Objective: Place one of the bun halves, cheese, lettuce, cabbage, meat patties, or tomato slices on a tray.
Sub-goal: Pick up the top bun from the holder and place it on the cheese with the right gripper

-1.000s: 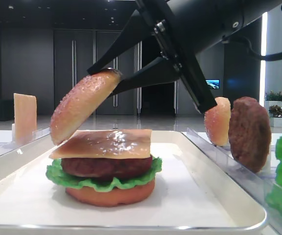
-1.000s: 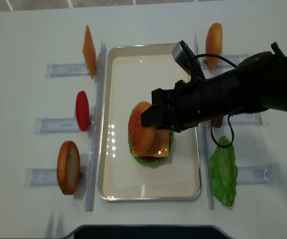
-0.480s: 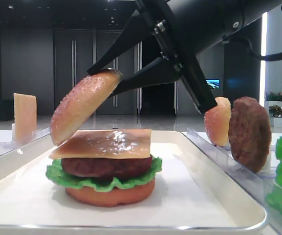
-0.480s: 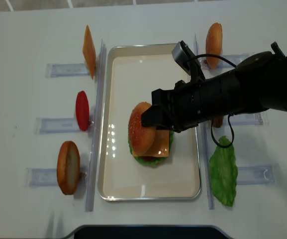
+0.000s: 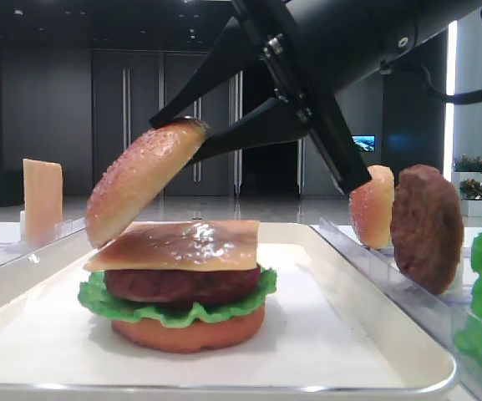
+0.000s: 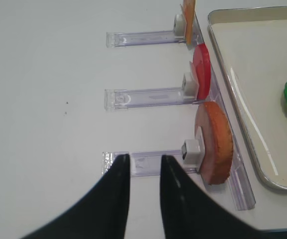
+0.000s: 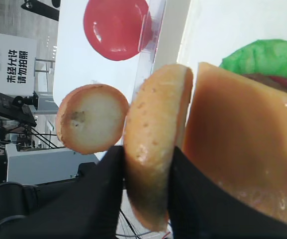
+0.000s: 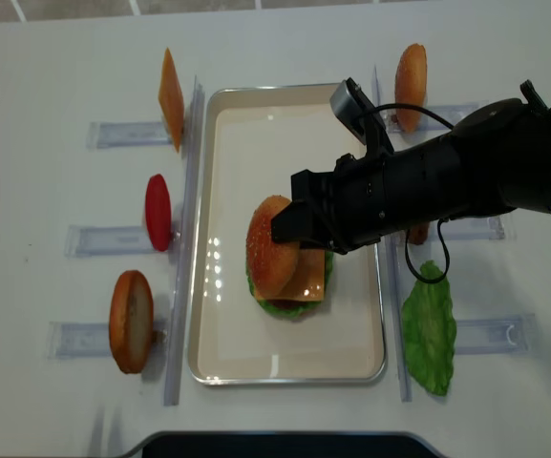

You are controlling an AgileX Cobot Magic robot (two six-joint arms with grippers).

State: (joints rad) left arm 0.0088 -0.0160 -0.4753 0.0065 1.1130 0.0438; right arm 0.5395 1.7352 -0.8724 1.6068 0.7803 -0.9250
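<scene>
Golden bun top [image 5: 143,180] in right pincer [image 5: 192,132]

Dark hall behind: tall dark doors [image 5: 144,125] with metal handles, glossy floor, lit screen [image 5: 362,143], potted plants [image 5: 473,164], white table [image 8: 55,86].

- Setting: indoor demo or lab hall, not a kitchen.
- White table [image 8: 55,86] carries clear acrylic holders [image 6: 148,94] standing replica burger parts on edge.
- Far background: dark wall panels [image 5: 124,117], a lit screen [image 5: 362,143], potted plants [image 5: 473,164] at right.
- Printed sign [image 7: 14,74] and loose cables at left in the right wrist view.
</scene>
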